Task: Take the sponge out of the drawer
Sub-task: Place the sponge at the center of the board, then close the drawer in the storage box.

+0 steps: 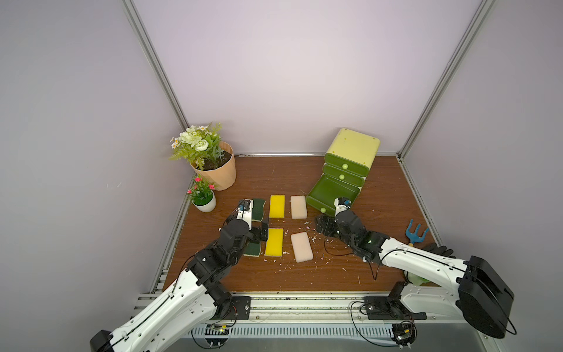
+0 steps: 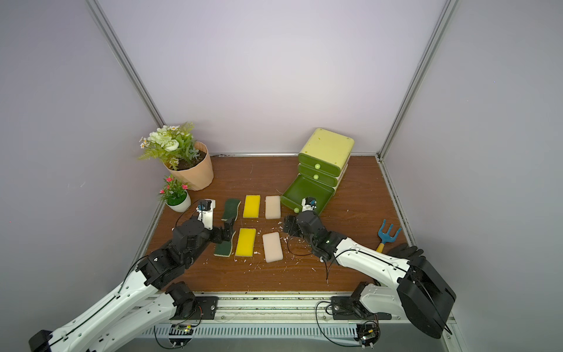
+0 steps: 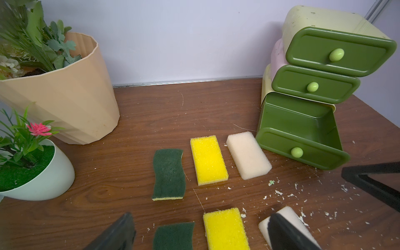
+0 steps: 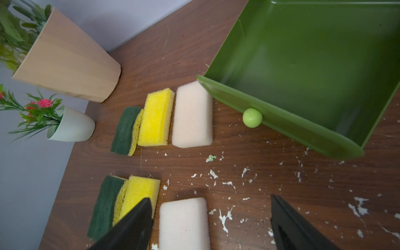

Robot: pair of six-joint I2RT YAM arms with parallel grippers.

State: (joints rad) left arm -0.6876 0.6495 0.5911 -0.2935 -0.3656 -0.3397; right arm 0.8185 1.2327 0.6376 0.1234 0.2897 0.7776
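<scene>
Outside the drawer (image 1: 331,189), six sponges (image 1: 277,206); left end effector (image 3: 200,227), right end effector (image 4: 210,200) wide, empty.

Bottom drawer (image 1: 332,191) of the drawer unit (image 1: 352,152) pulled out. Six sponges (image 1: 277,206) on bench (image 1: 304,277), two rows, green-yellow-beige each. Left claw (image 1: 261,233) between far green sponge (image 1: 259,210) and near green sponge (image 1: 252,250). Right claw (image 1: 323,225) near drawer front, crumbs (image 1: 310,236) beside it. Blue rake (image 1: 416,233) well apart, by right arm
</scene>
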